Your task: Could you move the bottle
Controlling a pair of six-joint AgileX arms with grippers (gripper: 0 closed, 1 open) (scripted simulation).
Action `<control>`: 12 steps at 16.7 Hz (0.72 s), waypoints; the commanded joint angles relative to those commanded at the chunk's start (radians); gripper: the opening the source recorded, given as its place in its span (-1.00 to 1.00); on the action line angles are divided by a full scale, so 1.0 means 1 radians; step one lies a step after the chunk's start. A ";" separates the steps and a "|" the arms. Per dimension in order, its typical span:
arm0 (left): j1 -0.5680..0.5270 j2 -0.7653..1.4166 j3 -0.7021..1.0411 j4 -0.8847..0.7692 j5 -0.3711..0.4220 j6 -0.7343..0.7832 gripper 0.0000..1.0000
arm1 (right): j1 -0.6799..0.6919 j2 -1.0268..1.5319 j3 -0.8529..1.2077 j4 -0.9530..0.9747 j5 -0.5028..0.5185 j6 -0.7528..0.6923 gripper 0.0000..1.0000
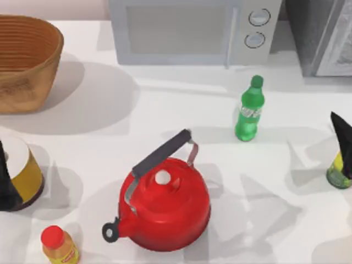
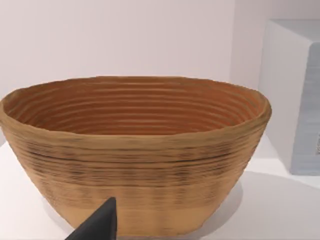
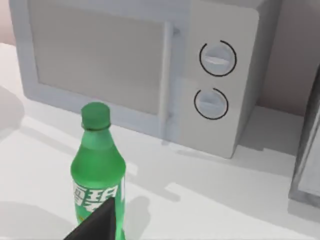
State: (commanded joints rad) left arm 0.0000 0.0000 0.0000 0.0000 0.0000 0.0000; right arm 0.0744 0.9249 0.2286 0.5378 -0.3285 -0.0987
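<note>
Top view. The bottle (image 1: 250, 109) stands upright, cap up, on the table (image 1: 165, 110), right of centre and in front of the microwave (image 1: 192, 30). My right gripper (image 1: 342, 144) sits at the right edge, beside a stubby yellow-labelled bottle (image 1: 336, 171); the green one lies to its left and a little farther back, with bare table between. My left gripper (image 1: 6, 181) is parked at the left edge against a yellow tin (image 1: 25, 168), with the red kettle (image 1: 165, 203) between it and the target. The right arm is plainly the nearer. The basket (image 1: 25, 60) and a small orange bottle (image 1: 58, 245) stand well apart from all this.

Left wrist view. The basket fills the look ahead; one dark fingertip (image 2: 100, 225) shows (spread or closed, I cannot tell).

Right wrist view. The green bottle stands vertical, just past my own dark fingertip (image 3: 100, 222), with the microwave dials behind it. Whether these fingers are spread I cannot tell. Judgement: a level, sideways reach at the label band suits the upright axis.
</note>
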 joint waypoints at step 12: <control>0.000 0.000 0.000 0.000 0.000 0.000 1.00 | 0.060 0.825 0.187 0.441 -0.265 -0.098 1.00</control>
State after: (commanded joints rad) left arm 0.0000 0.0000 0.0000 0.0000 0.0000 0.0000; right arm 0.1348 1.7502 0.4158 0.9791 -0.5938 -0.1966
